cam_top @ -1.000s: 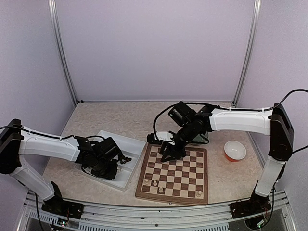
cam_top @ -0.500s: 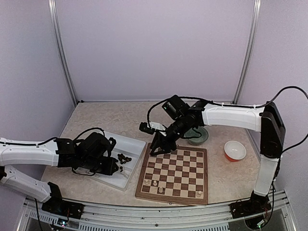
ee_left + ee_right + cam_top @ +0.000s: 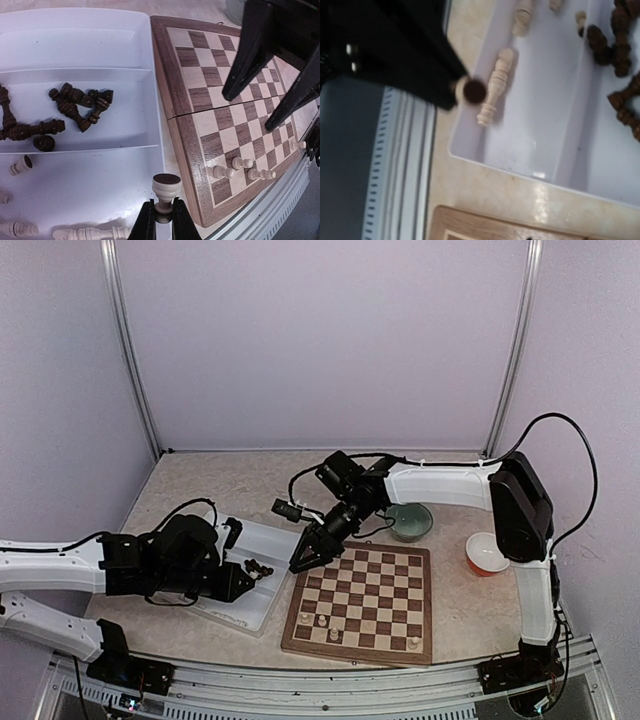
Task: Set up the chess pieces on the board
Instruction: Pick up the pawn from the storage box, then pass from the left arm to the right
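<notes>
From above, the left gripper hangs over the tray, just left of the board. The right gripper sits at the board's far left corner.

At the left wrist, the fingers are clenched on a cream piece, upright over the tray's near compartment. Dark pieces lie heaped in the middle compartment. A few cream pawns stand on the board. The right fingers are spread above it, grasping nothing.

At the right wrist, the held piece's dark base shows, with a cream piece lying in the tray beside it.
</notes>
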You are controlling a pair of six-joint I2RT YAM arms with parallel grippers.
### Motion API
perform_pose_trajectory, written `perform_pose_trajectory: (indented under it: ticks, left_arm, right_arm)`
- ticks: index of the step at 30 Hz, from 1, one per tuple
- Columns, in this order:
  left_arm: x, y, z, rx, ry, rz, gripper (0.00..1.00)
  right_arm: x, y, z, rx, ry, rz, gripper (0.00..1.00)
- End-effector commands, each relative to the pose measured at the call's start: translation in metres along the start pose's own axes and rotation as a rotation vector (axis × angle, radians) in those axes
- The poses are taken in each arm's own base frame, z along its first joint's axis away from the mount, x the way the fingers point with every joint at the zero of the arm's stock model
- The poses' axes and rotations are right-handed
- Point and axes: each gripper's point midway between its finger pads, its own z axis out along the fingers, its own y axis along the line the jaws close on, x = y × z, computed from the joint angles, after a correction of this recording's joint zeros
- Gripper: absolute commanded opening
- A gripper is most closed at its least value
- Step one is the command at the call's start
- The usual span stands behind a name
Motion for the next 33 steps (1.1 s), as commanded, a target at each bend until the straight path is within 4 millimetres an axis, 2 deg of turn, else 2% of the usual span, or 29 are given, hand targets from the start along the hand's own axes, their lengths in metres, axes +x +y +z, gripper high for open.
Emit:
perform_pose_trajectory:
  ticks: [1, 5, 11, 15, 18, 20, 23, 26, 33]
  left_arm:
    - [-0.013, -0.037, -0.009, 0.133, -0.097, 0.083, 0.0]
    - [-0.028, -0.067, -0.017, 0.236, -0.168, 0.135, 0.0]
    - [-0.033, -0.083, -0.007, 0.262, -0.149, 0.161, 0.0]
    - [-0.028, -0.086, 0.005, 0.255, -0.076, 0.137, 0.0]
    - [-0.024, -0.094, 0.007, 0.327, -0.016, 0.092, 0.01]
    - [-0.025, -0.103, 0.005, 0.4, 0.017, 0.065, 0.02]
    - [-0.027, -0.115, 0.001, 0.487, 0.063, 0.045, 0.02]
    - [-0.027, -0.123, -0.001, 0.539, 0.111, 0.042, 0.03]
    - [-0.021, -0.135, -0.001, 0.605, 0.183, 0.033, 0.03]
  right_arm:
    - [-0.015, 0.022, -0.004, -0.084, -0.033, -0.015, 0.39]
    - [-0.021, 0.033, -0.007, -0.139, -0.051, -0.03, 0.39]
    - [-0.019, 0.042, -0.012, -0.144, -0.047, -0.084, 0.39]
    - [-0.013, 0.039, -0.03, 0.031, -0.011, -0.291, 0.37]
    - [-0.007, 0.037, -0.055, 0.231, 0.002, -0.529, 0.38]
    - [-0.005, 0.039, -0.064, 0.275, 0.036, -0.624, 0.39]
    - [0.006, 0.044, -0.062, 0.249, 0.119, -0.694, 0.4]
    - [0.012, 0.045, -0.051, 0.277, 0.206, -0.773, 0.42]
    - [0.012, 0.051, -0.027, 0.311, 0.289, -0.866, 0.41]
